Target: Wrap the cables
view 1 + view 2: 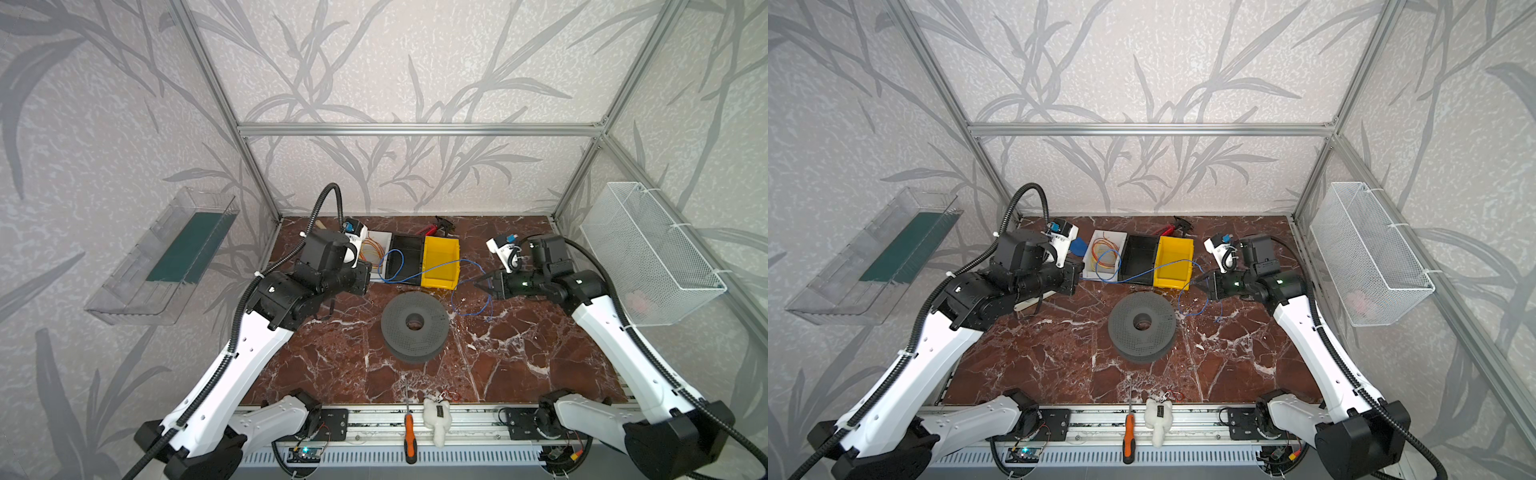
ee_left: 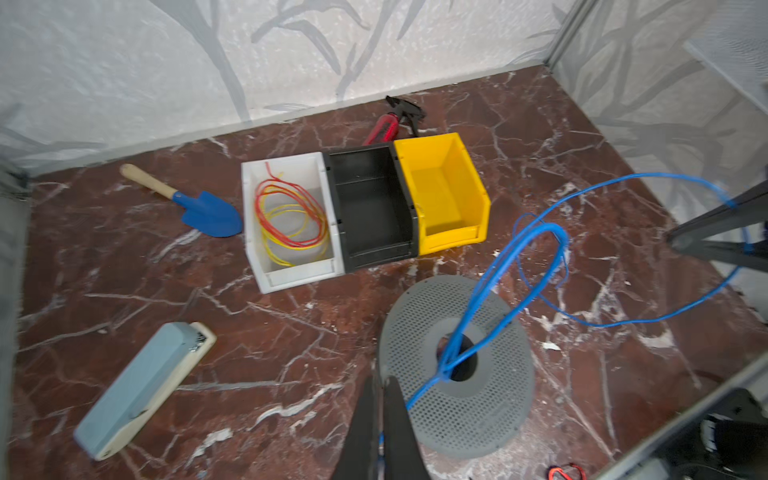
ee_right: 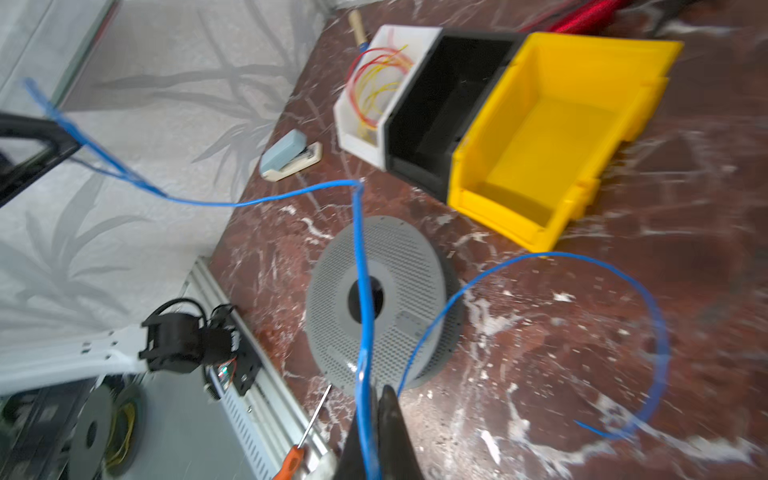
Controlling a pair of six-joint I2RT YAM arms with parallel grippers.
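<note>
A thin bright-blue cable [image 1: 440, 268] hangs in the air between my two grippers, above the bins and the spool. My left gripper [image 2: 380, 380] is shut on one part of it, and the strands run on as a loose loop [image 2: 490, 282]. My right gripper [image 3: 380, 388] is shut on another part of the cable [image 3: 360, 257]. In both top views the right gripper [image 1: 478, 284] points left, and a slack loop drops from it to the table, ending at a free tip [image 1: 490, 318]. A grey perforated spool [image 1: 413, 324] lies flat on the table between the arms, with no cable on it.
White [image 2: 291, 274], black [image 2: 374, 253] and yellow [image 2: 453, 241] bins stand in a row at the back; red and yellow wires lie in the white one. Nearby lie a blue trowel [image 2: 208, 212], a pale block [image 2: 145, 386] and red pliers [image 2: 390, 124]. A screwdriver [image 1: 410, 432] lies at the front edge.
</note>
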